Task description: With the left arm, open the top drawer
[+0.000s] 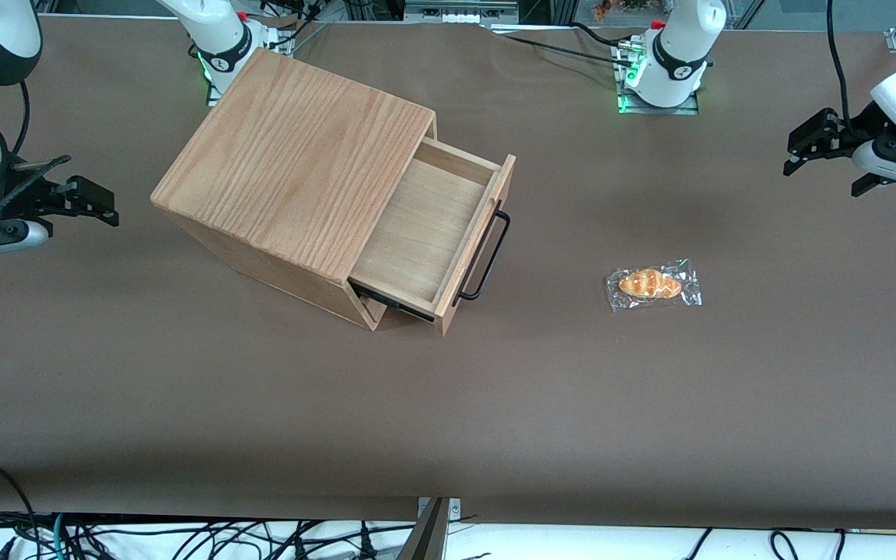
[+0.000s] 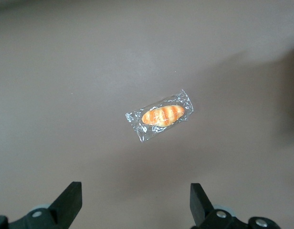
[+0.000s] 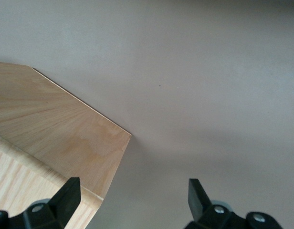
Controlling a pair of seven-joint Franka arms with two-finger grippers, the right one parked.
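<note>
The top drawer (image 1: 425, 233) stands pulled well out of the big oak box (image 1: 292, 163), showing its pale wood inside. Its thin black bar handle (image 1: 487, 257) faces the working arm's end of the table. The left arm's gripper (image 1: 820, 173) hangs above the table at the working arm's end, far from the handle and touching nothing. It is open and empty. In the left wrist view the gripper (image 2: 134, 188) has its fingers (image 2: 70, 198) wide apart over the table, with the wrapped bread roll in view.
A wrapped bread roll (image 1: 653, 285) lies on the brown table (image 1: 650, 404) between the drawer and the left gripper, nearer the front camera than the gripper. It also shows in the left wrist view (image 2: 161, 116). The oak box's corner shows in the right wrist view (image 3: 51, 138).
</note>
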